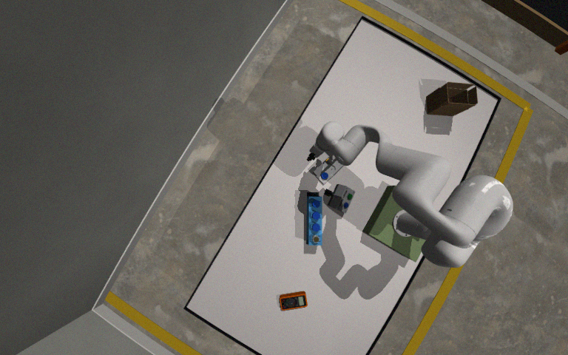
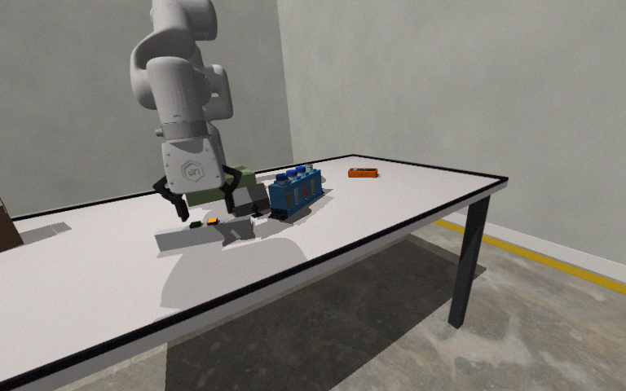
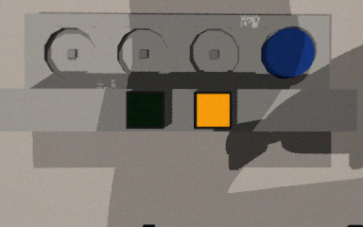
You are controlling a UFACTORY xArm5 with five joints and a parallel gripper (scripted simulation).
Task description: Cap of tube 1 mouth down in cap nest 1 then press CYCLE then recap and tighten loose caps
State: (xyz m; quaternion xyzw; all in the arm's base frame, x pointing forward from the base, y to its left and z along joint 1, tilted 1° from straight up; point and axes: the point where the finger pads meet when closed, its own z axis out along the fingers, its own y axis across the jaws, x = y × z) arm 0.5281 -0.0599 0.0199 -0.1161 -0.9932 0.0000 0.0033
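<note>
The black two-finger gripper (image 2: 203, 207) is held wide open and empty above the grey rectangular cap tray (image 3: 293, 109), mid-table. The round blue cap (image 3: 287, 52) is seated in the end nest; the amber square lamp (image 3: 213, 110) is lit.

The white table (image 2: 369, 217) carries a grey cap tray (image 2: 193, 235), key housing (image 1: 341, 197) and blue tube rack (image 2: 295, 195). A green base plate (image 1: 379, 225), brown box (image 1: 451, 98) and orange meter (image 1: 293, 300) also lie on it.

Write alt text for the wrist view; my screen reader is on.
Looking straight down on a grey cap tray: a round blue cap fills the rightmost of four circular nests, the other three vacant. Below, a square amber lamp glows beside a dark, unlit square lamp.
</note>
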